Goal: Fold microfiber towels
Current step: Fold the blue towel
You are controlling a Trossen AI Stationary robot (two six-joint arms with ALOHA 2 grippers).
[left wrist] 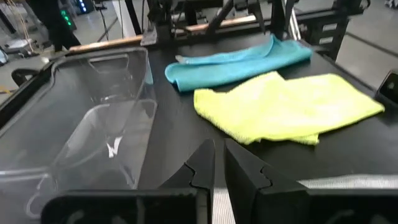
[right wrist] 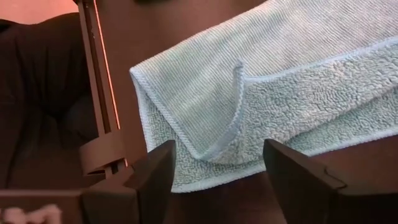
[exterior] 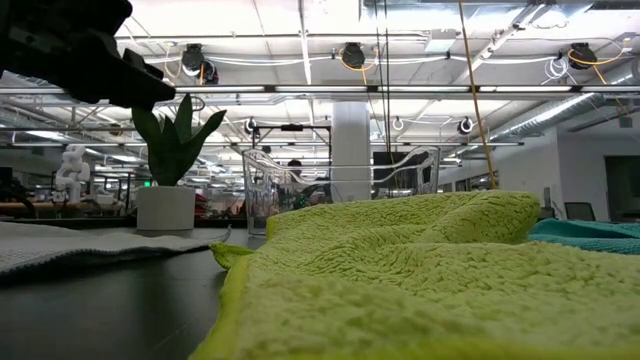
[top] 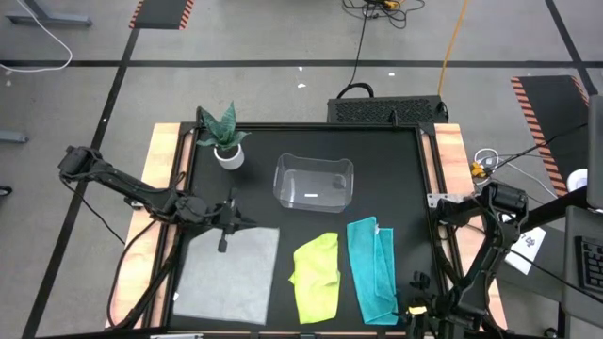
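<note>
The light grey towel [top: 226,275] lies spread flat at the table's near left and also shows in the low view [exterior: 60,245]. The yellow-green towel [top: 317,276] lies loosely folded beside it, and the teal towel [top: 372,268], folded into a strip, lies to its right. My left gripper [left wrist: 219,165] is shut and empty, above the grey towel's far edge [top: 226,231]. My right gripper [right wrist: 214,180] is open and empty, beside a folded corner of the teal towel [right wrist: 186,112], near the table's near right edge [top: 415,282].
A clear plastic bin [top: 314,182] stands at the table's middle, far of the towels. A small potted plant [top: 224,143] stands at the far left. Bare black table top [top: 396,169] lies to the right of the bin.
</note>
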